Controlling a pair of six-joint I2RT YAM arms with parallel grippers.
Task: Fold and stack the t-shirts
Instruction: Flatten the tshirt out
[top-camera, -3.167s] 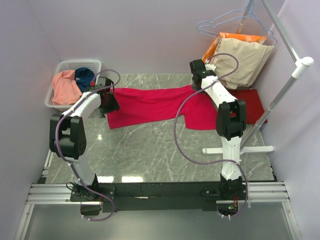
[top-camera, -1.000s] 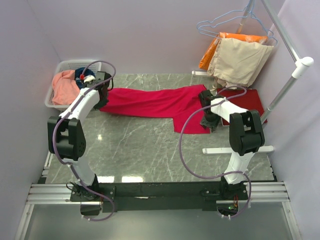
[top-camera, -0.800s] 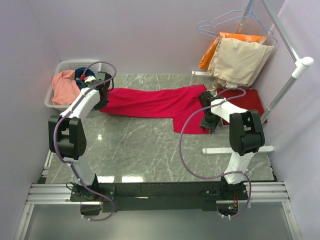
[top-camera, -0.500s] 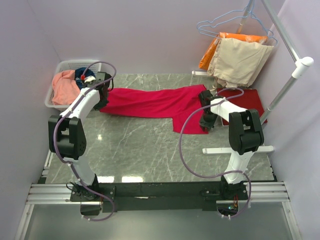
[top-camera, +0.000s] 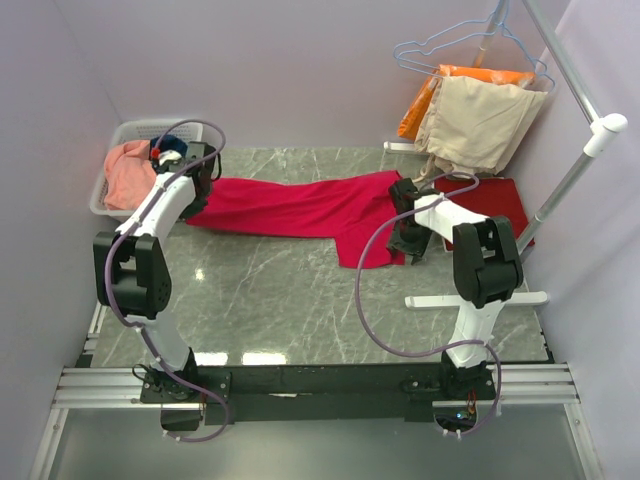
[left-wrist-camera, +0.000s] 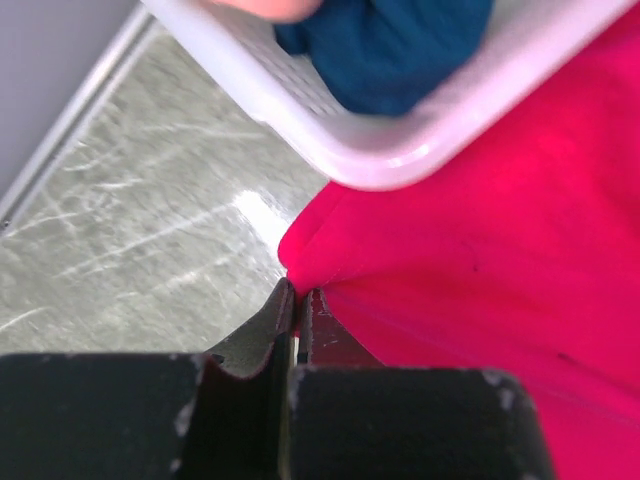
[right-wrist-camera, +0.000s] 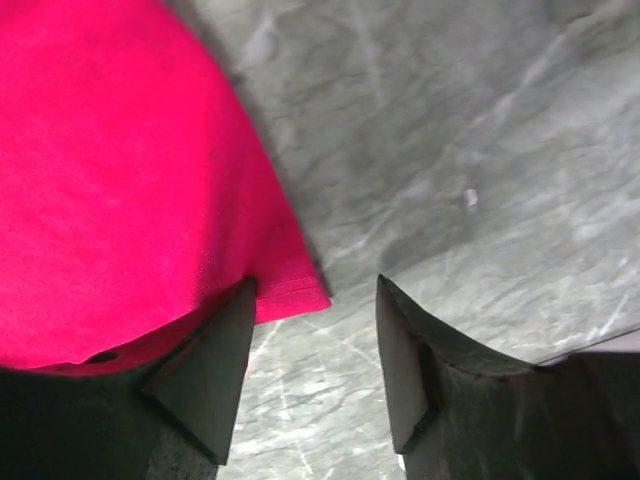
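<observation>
Crimson t-shirt (top-camera: 300, 205): left edge pinched in left fingers (left-wrist-camera: 268, 335), beside basket (left-wrist-camera: 400, 160) rim. Right fingers (right-wrist-camera: 205, 375) wide at hem corner; bare worktop (top-camera: 280, 290) nearward.

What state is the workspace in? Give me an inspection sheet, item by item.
Surface: grey marble table, glossy.
Job's things: crimson t-shirt spread across the far side; darker red board at right; salmon-pink t-shirt and teal-blue t-shirt in the white basket.
Clutter: white rack foot on the table.
Grippers: left gripper shut on a corner of the crimson t-shirt; right gripper open at its hem.
Cables: purple cables loop off both arms.
Surroundings: beige and orange garments on hangers, far right.
</observation>
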